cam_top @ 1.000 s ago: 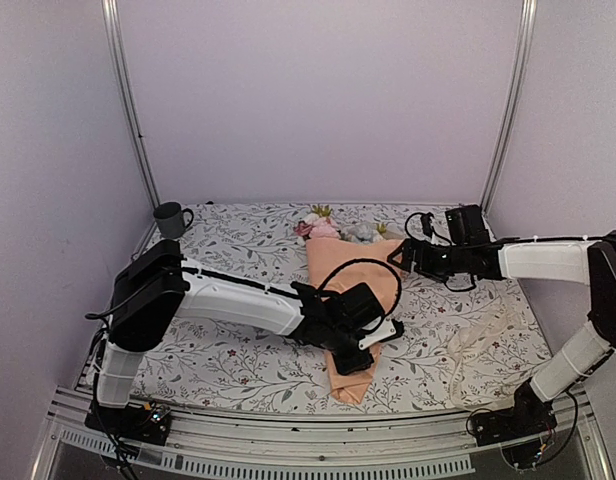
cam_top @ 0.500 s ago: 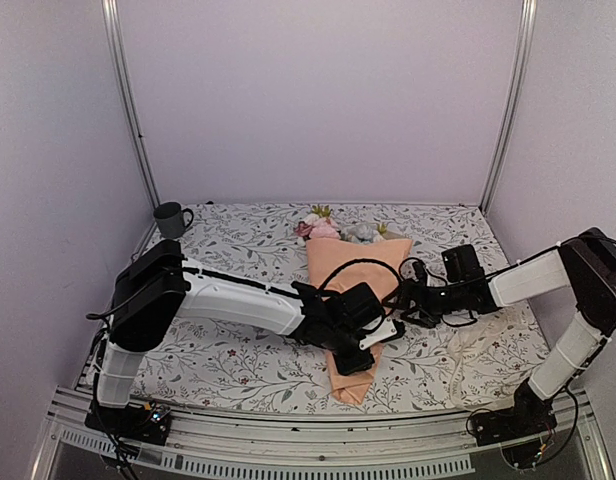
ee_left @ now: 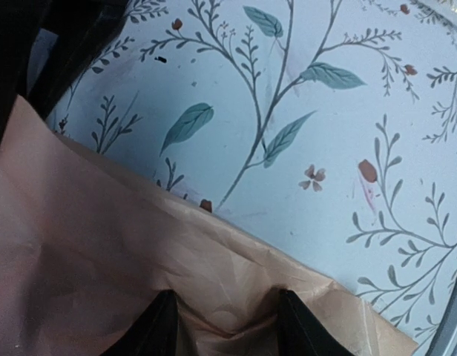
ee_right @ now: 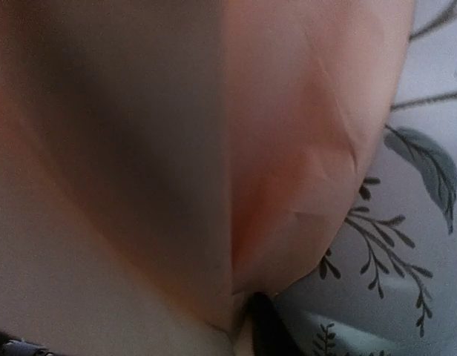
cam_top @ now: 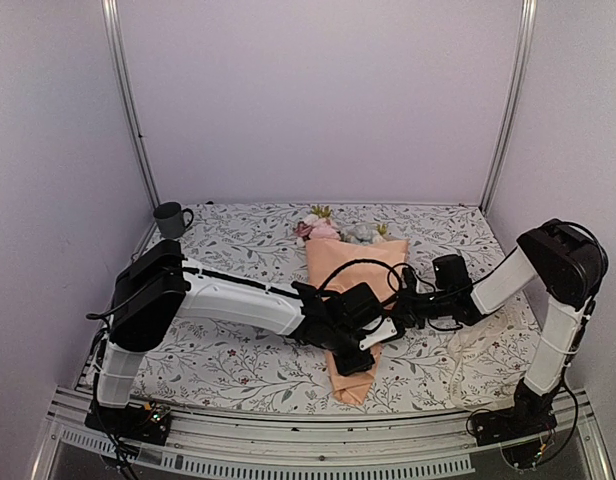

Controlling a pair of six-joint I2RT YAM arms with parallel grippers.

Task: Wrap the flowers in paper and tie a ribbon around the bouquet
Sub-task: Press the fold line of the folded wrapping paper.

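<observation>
Peach paper [ee_left: 102, 245] in left claw [ee_left: 225, 322]

The bouquet [cam_top: 340, 262] lies mid-table on the leaf-print tablecloth [cam_top: 238, 240], its flowers [cam_top: 328, 228] toward the far side and the paper [cam_top: 350, 380] tip toward the near edge. The left gripper [cam_top: 363, 348] sits over the cone's lower half; the right gripper [cam_top: 402, 306] meets its right edge. The ribbon [cam_top: 480, 345] lies near right, the dark mug [cam_top: 171, 218] far left.
</observation>
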